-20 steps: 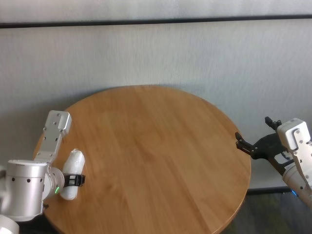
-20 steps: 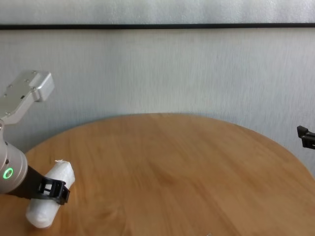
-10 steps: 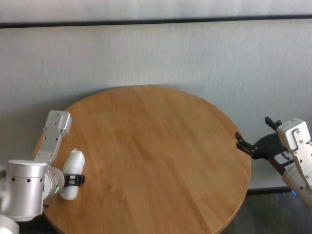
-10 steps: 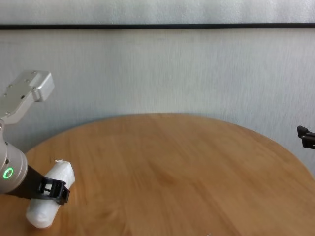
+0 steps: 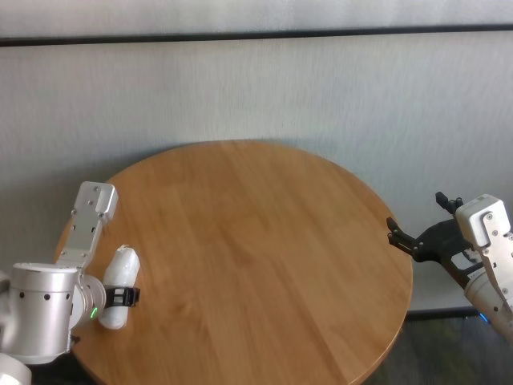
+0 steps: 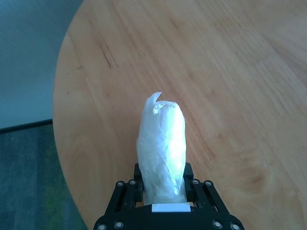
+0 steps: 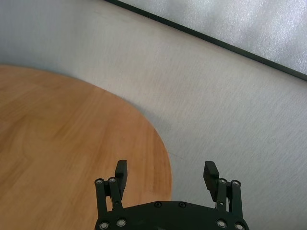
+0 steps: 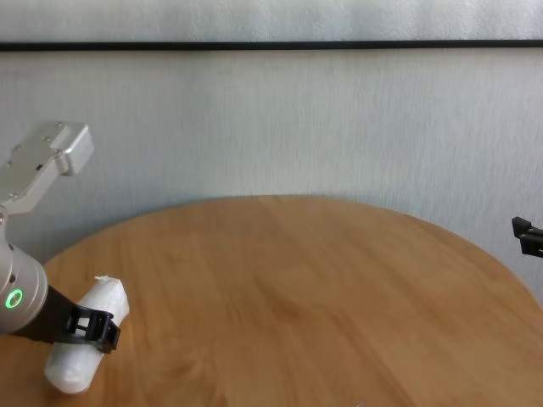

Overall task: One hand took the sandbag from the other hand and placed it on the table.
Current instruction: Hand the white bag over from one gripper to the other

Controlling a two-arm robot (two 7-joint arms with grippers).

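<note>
The white sandbag [image 5: 124,263] is clamped across its middle by my left gripper [image 5: 120,296], the one with the green ring light, low over the left near part of the round wooden table [image 5: 256,224]. In the left wrist view the sandbag [image 6: 162,139] stands out past the fingers with its pinched end away from the wrist. It also shows in the chest view [image 8: 100,301]. I cannot tell whether it touches the top. My right gripper [image 5: 418,218], with the blue light, is open and empty just off the table's right edge; its jaws are wide apart in the right wrist view [image 7: 166,167].
A pale grey wall [image 5: 256,88] with a dark horizontal strip stands behind the table. Dark floor [image 6: 33,167] lies below the table's left edge. The table top [image 8: 297,297] between the two grippers is bare wood.
</note>
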